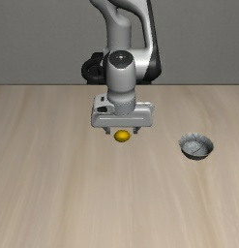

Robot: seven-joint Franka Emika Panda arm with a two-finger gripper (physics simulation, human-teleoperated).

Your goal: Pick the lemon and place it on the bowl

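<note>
A small yellow lemon [122, 137] lies on the wooden table [53, 184], just below the middle of the exterior view. My gripper [122, 132] hangs straight over it, the whole fruit showing below its white body. A short grey finger [136, 130] shows to the right of the lemon. A small grey bowl [196, 147] with a speckled inside stands on the table to the exterior view's right of the lemon, apart from it.
The robot's base [102, 66] and arm stand at the table's far edge behind the gripper. A grey wall runs behind the table.
</note>
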